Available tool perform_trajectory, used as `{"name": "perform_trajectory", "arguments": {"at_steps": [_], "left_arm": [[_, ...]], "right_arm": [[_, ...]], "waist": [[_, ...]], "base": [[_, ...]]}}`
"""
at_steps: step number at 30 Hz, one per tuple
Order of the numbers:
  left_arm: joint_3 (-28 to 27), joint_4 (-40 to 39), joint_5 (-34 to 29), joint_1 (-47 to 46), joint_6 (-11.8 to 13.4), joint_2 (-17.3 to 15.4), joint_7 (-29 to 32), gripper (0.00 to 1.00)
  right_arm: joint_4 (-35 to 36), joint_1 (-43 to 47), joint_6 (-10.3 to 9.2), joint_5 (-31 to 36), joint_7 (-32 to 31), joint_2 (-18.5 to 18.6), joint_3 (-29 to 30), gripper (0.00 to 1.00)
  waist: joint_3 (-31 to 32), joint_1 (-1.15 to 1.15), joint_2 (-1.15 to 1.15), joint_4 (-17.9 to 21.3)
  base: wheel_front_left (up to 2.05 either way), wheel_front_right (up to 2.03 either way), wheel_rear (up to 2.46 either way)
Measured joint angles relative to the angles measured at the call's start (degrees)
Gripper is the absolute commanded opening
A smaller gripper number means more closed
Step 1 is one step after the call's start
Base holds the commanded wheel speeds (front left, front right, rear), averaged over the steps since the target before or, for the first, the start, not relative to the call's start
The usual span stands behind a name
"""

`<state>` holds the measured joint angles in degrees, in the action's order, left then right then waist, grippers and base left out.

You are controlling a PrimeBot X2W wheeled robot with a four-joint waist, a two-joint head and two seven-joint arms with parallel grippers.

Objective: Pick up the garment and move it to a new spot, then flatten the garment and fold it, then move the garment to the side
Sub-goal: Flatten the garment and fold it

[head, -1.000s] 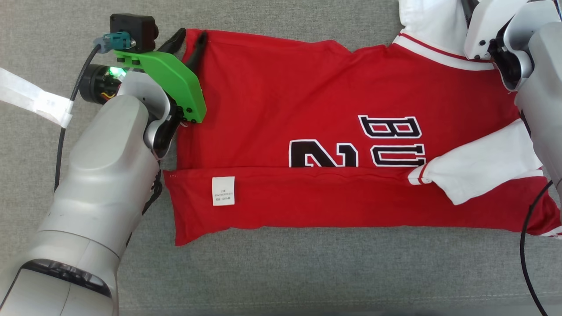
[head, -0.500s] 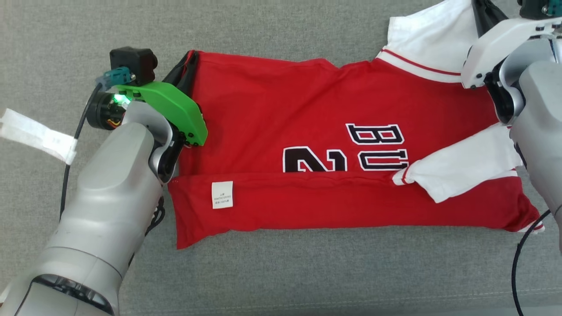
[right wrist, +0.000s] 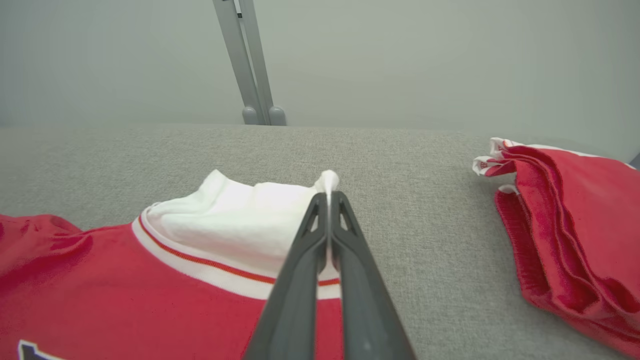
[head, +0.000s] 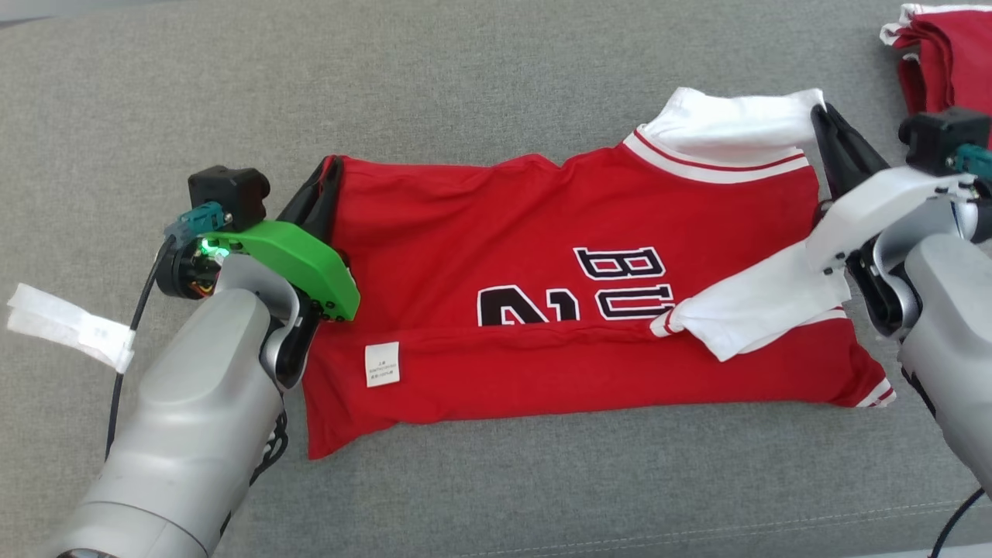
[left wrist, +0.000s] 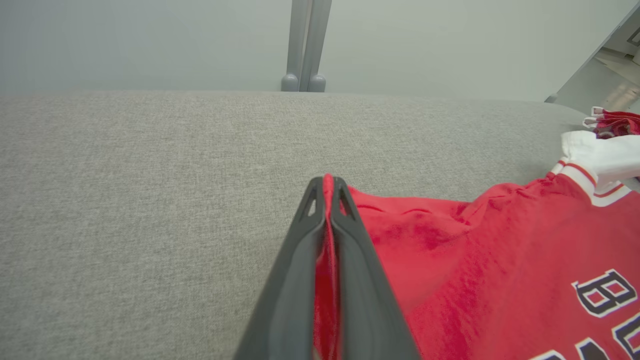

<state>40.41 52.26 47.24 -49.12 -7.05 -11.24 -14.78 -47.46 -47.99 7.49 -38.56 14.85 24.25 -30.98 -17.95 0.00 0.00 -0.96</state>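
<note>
The garment [head: 496, 256] is a red jersey with white sleeves and black lettering, spread across the grey cushion, its near edge folded up over the front. My left gripper [head: 332, 164] is shut on the garment's far left corner; in the left wrist view red cloth [left wrist: 327, 235] sits pinched between the fingers [left wrist: 300, 260]. My right gripper [head: 816, 112] is shut on the far white sleeve [head: 736, 124]; in the right wrist view the sleeve's tip [right wrist: 327, 181] pokes out past the closed fingers [right wrist: 305, 270].
A folded pile of red clothes [head: 942, 54] lies at the far right, also seen as a red stack [right wrist: 570, 235] in the right wrist view. A white strip of tape [head: 66, 325] hangs off the left arm's cable. Grey metal posts [left wrist: 305, 45] stand behind the cushion.
Both grippers have closed on the garment's far edge, left on the red corner, right on the white sleeve. The head camera has tilted, so the whole scene sits lower in the picture.
</note>
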Motion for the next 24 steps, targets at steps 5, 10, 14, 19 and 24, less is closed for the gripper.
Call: {"name": "perform_trajectory", "arguments": {"at_steps": [5,10,14,19,24], "left_arm": [[-2.2,-4.9,-0.7,4.1,1.6,-0.9,-0.2,0.00],[-4.5,-9.3,-1.4,9.0,2.9,-1.9,-0.2,0.00],[-5.9,-11.6,-1.6,12.3,3.5,-2.1,-0.2,0.00],[-7.9,-14.3,-2.0,15.7,4.1,-2.2,-0.3,0.00],[-9.9,-17.4,-2.6,19.8,4.8,-2.1,-0.3,0.00]], "right_arm": [[8.5,8.2,0.00,1.1,0.1,1.4,4.7,0.00],[16.4,17.1,0.00,3.6,0.1,0.3,10.4,0.00],[22.1,24.0,0.00,5.3,0.1,-1.0,14.7,0.00],[28.6,31.8,0.00,6.7,-1.2,-3.2,19.7,0.00],[34.1,37.6,0.00,8.1,-3.5,-5.7,23.8,0.00]], "waist": [[2.2,0.00,0.00,0.6],[3.5,0.00,0.00,1.1],[4.5,0.00,0.00,1.2],[5.3,0.00,0.00,1.2],[5.8,0.00,0.00,1.4]], "base": [[0.00,0.00,0.00],[0.00,0.00,0.00],[0.00,0.00,0.00],[0.00,0.00,0.00],[0.00,0.00,0.00]]}}
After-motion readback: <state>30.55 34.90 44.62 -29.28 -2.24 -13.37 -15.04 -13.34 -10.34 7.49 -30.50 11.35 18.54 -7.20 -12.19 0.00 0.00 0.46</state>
